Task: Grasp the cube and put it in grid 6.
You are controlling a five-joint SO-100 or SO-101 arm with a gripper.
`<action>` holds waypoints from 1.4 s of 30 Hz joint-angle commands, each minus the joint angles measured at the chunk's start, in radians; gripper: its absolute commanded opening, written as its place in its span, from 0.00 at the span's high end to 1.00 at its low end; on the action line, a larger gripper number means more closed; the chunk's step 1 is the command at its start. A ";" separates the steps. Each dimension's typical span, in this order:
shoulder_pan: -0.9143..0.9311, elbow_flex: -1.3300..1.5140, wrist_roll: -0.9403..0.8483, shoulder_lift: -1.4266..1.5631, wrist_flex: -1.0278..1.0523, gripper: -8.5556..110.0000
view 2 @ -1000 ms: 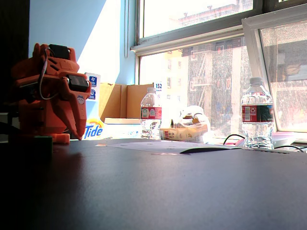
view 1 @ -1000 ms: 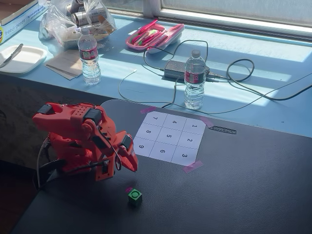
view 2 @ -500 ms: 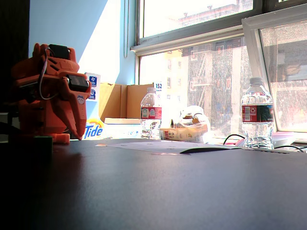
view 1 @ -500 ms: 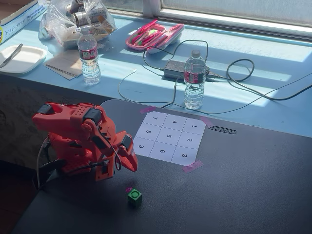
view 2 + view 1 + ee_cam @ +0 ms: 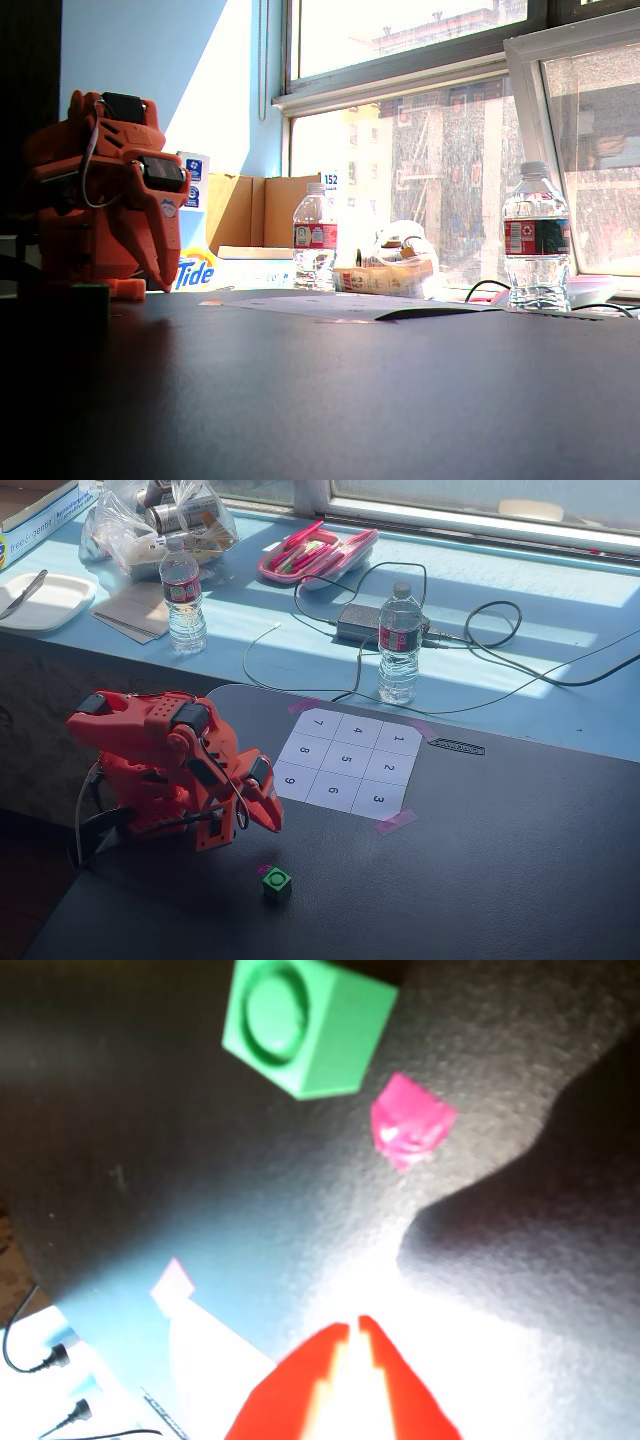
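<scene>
Step in hand: reaching for the cube (image 5: 276,882), by my reading; the arm sits folded, well apart from it.

Fixed view from above: the cube lies low and centre-left on the dark table (image 5: 500,860), a pink tape scrap (image 5: 264,868) just beside it. The gripper (image 5: 270,818) points down above and slightly left of it. Grid 6 (image 5: 333,791) is in the bottom row of the paper grid, centre frame, empty.

Low fixed view: arm at left; the cube is probably the dark block at the far left (too shadowed to confirm).

Wrist view: cube (image 5: 305,1025) at top, gripper (image 5: 350,1332) at bottom, jaws nearly together, holding nothing.

Doing it well: spread the jaws first, descend squarely over the cube, avoid the scrap (image 5: 410,1120).
</scene>
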 commanded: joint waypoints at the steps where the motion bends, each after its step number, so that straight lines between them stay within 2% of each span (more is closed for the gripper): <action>1: -0.005 -0.018 -0.002 0.003 0.005 0.93; 22: 0.026 -0.060 -0.008 -0.014 0.018 0.93; 42: 0.189 -0.472 -0.012 -0.765 -0.146 0.73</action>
